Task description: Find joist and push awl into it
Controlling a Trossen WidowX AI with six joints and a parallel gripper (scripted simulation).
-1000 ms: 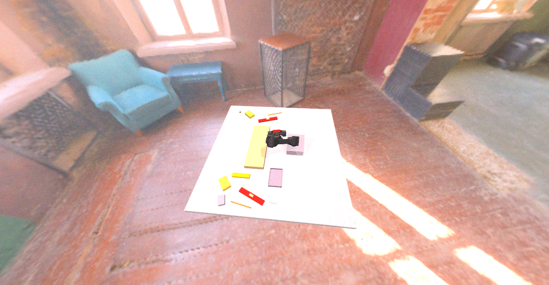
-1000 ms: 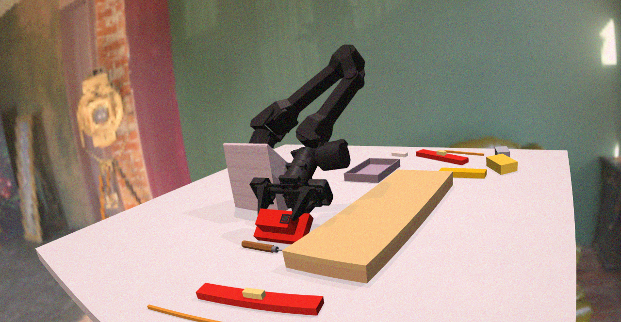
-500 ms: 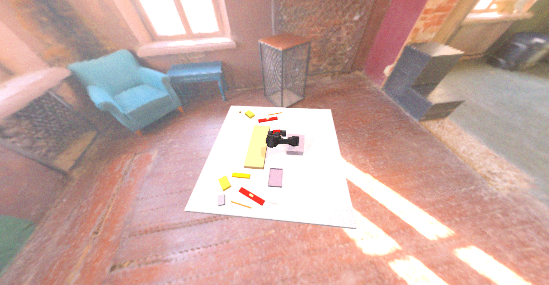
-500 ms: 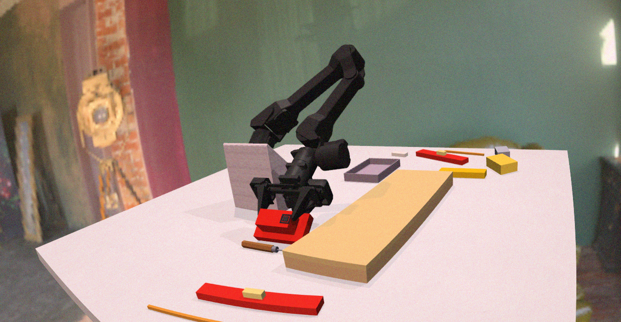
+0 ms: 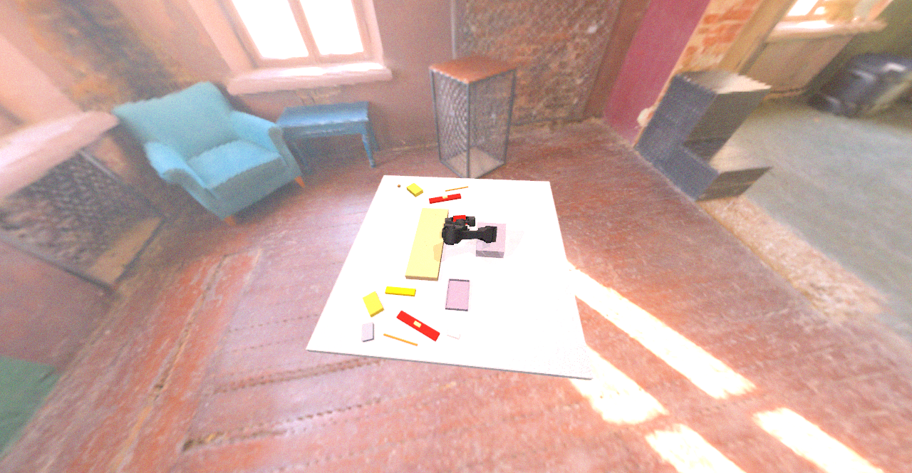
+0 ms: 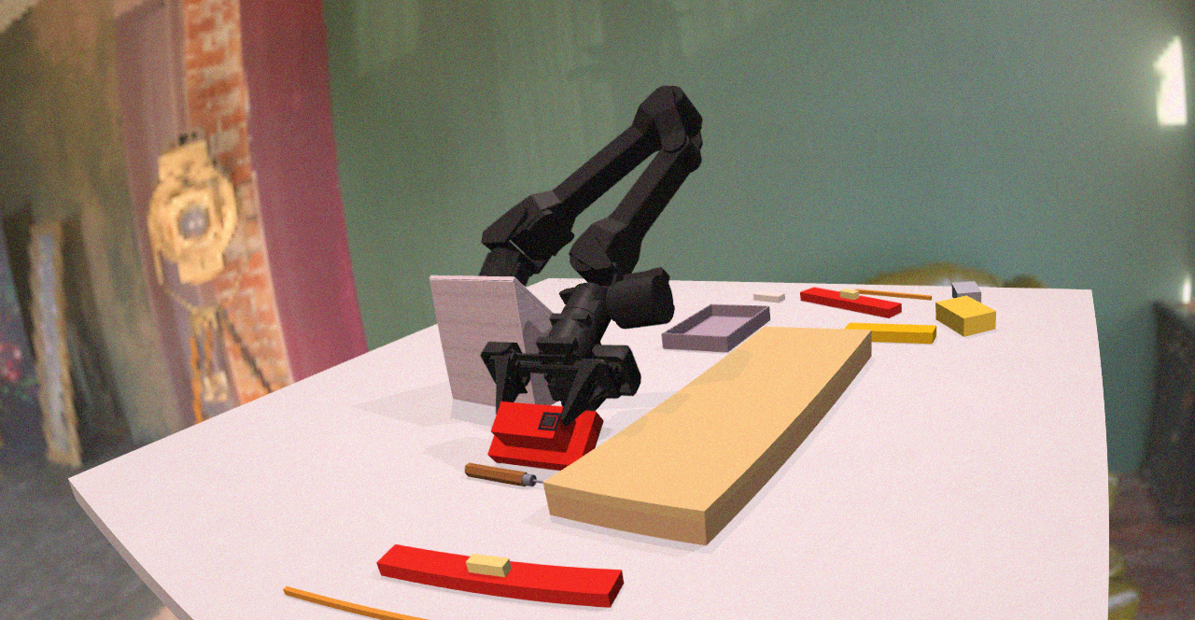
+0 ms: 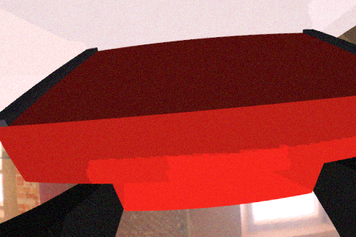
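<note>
While black parallel-jaw gripper (image 6: 547,403) grips boxy red stud finder (image 6: 544,434) (image 7: 193,133) mid-frame, wooden-handled awl (image 6: 499,474) lies just below, red bar (image 6: 542,576) bottom centre.

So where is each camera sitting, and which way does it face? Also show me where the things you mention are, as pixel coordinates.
Top: high above the table (image 5: 529,317) (image 6: 986,449) (image 7: 185,4), looking obliquely down; shows the arm (image 5: 473,234) (image 6: 613,161) from above.
Exterior: low, off the table's far end in the top view, facing roughly back; shows the arm and gripper (image 5: 459,220) (image 6: 533,415) (image 7: 215,164) from the side.
Wrist: on the arm, looking along the gripper's fingers at the stud finder (image 5: 459,217) (image 6: 517,426) (image 7: 185,78).
Top and exterior share the panel (image 5: 423,243) (image 6: 709,415) and tray (image 5: 447,295) (image 6: 693,345).
</note>
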